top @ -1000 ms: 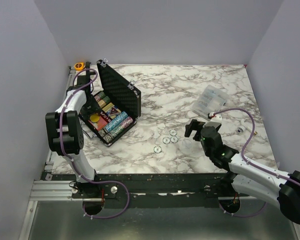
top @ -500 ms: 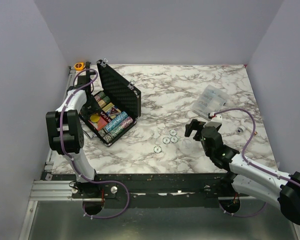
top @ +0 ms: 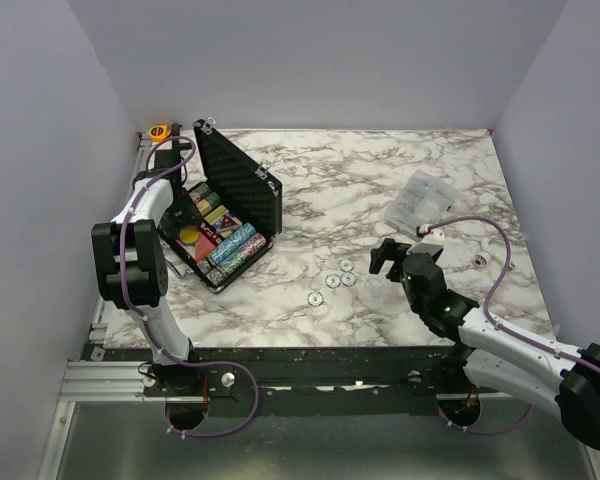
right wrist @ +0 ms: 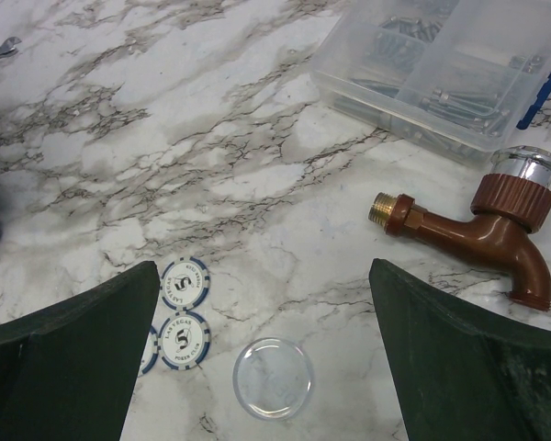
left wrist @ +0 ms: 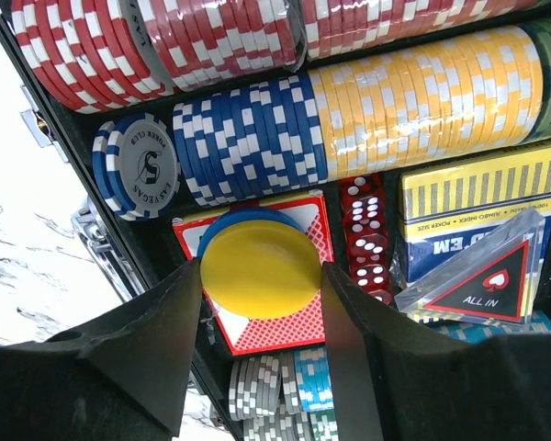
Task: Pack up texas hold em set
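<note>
The black hinged case [top: 248, 250] lies open at the left of the table, its lid [top: 242, 180] upright. In the left wrist view it holds rows of red, blue and yellow chips [left wrist: 349, 110], red dice [left wrist: 367, 234] and card decks [left wrist: 468, 197]. My left gripper [left wrist: 262, 274] is inside the case [top: 187, 222]. Its fingers touch both sides of a yellow disc [left wrist: 257, 266], which lies on a blue disc over a red card deck. My right gripper [right wrist: 264, 271] hangs open over the table [top: 383, 257], above a clear disc [right wrist: 273, 378] and blue-white chips [right wrist: 184, 312].
A clear plastic parts box [top: 420, 200] and a brown tap [right wrist: 482, 220] lie right of centre. An orange tape roll [top: 159, 131] sits at the far left corner. Several loose chips [top: 335, 275] lie mid-table. A small metal part [top: 479, 260] lies at the right.
</note>
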Robot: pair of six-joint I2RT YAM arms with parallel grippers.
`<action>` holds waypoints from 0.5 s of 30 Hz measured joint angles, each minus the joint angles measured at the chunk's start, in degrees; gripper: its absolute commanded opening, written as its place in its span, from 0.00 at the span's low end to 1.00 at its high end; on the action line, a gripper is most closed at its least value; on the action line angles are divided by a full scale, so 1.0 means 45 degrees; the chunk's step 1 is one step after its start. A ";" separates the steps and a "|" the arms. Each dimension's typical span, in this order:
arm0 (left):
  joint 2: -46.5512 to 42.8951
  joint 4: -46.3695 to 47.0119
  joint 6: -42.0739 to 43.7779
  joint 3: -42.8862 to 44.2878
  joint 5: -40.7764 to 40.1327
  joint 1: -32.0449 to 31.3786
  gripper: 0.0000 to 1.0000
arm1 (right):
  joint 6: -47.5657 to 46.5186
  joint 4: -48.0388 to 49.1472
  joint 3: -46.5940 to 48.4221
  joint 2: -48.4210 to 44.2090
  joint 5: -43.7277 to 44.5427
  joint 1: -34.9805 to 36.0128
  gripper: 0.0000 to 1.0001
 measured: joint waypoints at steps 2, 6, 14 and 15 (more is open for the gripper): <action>0.0000 -0.0005 0.0010 0.0000 -0.0044 0.0000 0.63 | 0.0000 0.0000 0.0000 0.0000 -0.0005 0.0000 1.00; -0.0029 -0.0010 0.0063 0.0000 -0.0112 0.0000 0.70 | 0.0000 0.0000 0.0000 0.0000 -0.0005 0.0000 1.00; -0.1311 0.0005 0.0092 -0.0432 -0.0228 0.0000 0.79 | -0.0005 0.0005 0.0000 0.0180 -0.0058 0.0000 1.00; -0.1885 0.0092 0.0092 -0.0661 -0.0146 0.0000 0.79 | -0.0010 0.0005 0.0000 0.0243 -0.0068 -0.0005 1.00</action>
